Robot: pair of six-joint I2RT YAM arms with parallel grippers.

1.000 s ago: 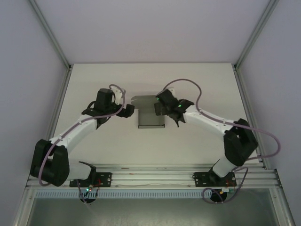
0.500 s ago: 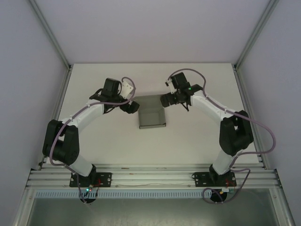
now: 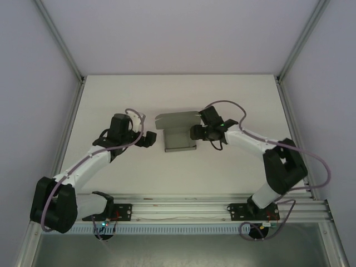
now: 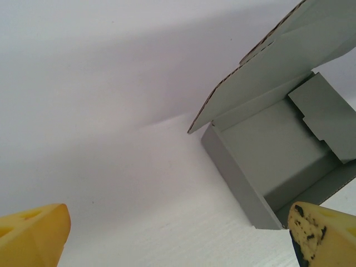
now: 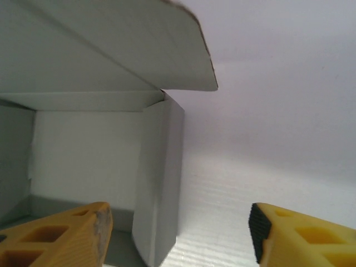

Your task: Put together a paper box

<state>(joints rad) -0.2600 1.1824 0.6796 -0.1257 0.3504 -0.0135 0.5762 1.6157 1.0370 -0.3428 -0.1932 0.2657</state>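
Observation:
The grey paper box (image 3: 179,139) sits mid-table as an open tray, its lid flap (image 3: 177,118) raised at the far side. My left gripper (image 3: 147,139) hovers to the left of it, apart from it and open. In the left wrist view the box (image 4: 278,150) lies ahead to the right, and nothing is between the yellow fingers (image 4: 33,236). My right gripper (image 3: 196,132) is at the box's right wall, open. In the right wrist view that side wall (image 5: 161,183) stands between the fingers (image 5: 61,239) of the right gripper (image 5: 179,222), untouched.
White table surface (image 3: 233,100) lies all around the box. Metal frame posts (image 3: 67,111) line both sides, and the rail with the arm bases (image 3: 178,208) runs along the near edge.
The left gripper has drawn back from the box's far-left corner toward the near left. The right gripper has come nearer along the box's right wall. The lid flap stands a little more open.

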